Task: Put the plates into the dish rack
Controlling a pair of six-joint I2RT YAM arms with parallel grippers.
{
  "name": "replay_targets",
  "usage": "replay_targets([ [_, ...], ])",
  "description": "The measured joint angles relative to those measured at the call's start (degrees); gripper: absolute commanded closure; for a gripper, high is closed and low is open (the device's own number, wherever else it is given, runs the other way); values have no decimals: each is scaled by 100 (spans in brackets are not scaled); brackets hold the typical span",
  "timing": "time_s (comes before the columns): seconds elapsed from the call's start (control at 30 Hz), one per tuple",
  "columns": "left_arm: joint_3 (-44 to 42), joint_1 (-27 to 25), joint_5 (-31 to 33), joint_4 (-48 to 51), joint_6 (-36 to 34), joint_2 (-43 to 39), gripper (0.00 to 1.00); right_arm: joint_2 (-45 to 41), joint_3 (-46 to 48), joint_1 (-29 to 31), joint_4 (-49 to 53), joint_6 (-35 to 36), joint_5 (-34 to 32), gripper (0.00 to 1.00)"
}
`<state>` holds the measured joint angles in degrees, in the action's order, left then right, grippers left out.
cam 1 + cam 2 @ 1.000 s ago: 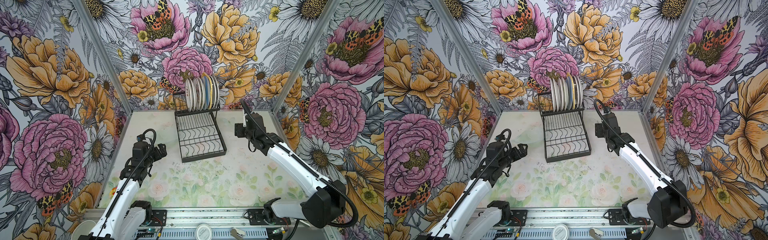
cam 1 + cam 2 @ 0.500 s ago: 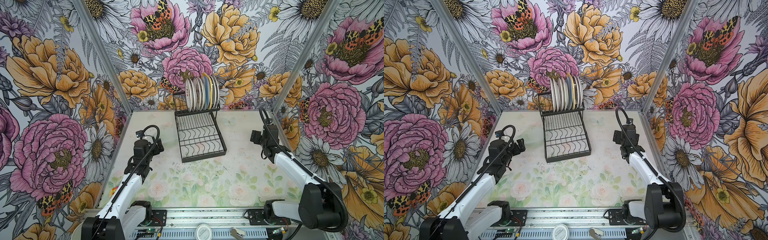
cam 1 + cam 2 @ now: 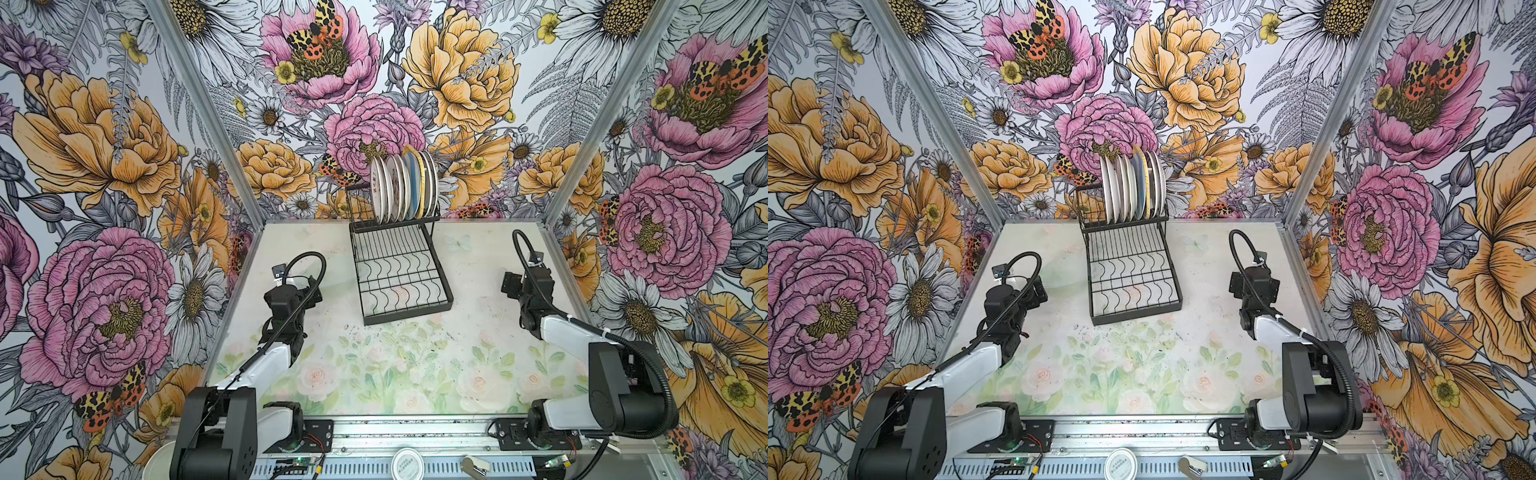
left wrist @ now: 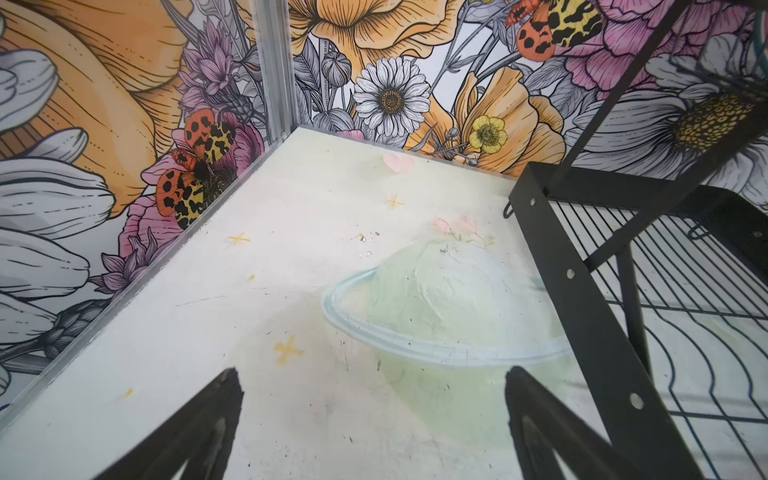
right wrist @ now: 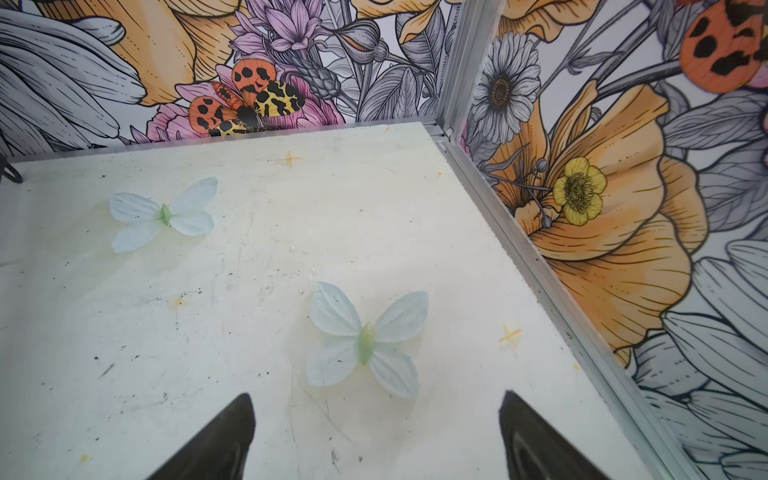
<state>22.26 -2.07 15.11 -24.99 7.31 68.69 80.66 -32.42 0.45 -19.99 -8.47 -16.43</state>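
Several plates stand on edge, side by side, in the raised upper tier of the black wire dish rack at the back middle of the table. Its flat lower grid holds nothing. My left gripper hovers left of the rack, open and empty; the left wrist view shows its fingertips wide apart over bare tabletop, with the rack's side bar close by. My right gripper sits near the right wall, open and empty.
Floral walls close in on three sides. A metal rail runs along the front, with a round white lid on it. A white cup shows at the lower left corner. The tabletop bears printed flowers and butterflies.
My right arm has drawn back from beside the rack to the right wall, its jaws spreading wider. My left arm has shifted at the elbow, its gripper staying about where it was.
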Motion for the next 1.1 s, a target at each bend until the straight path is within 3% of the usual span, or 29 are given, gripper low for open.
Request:
replay_targets([
  [0.47,-546,-146,678,-2719,-551,1401,1,468,1082,2,-2391,260,192,8],
  [0.73,-546,-151,693,-3165,-625,1508,1,717,1276,50,-3123,326,144,4],
  [1.1,-546,-111,610,-3228,-625,1543,1,717,1276,125,-3359,345,-50,0],
])
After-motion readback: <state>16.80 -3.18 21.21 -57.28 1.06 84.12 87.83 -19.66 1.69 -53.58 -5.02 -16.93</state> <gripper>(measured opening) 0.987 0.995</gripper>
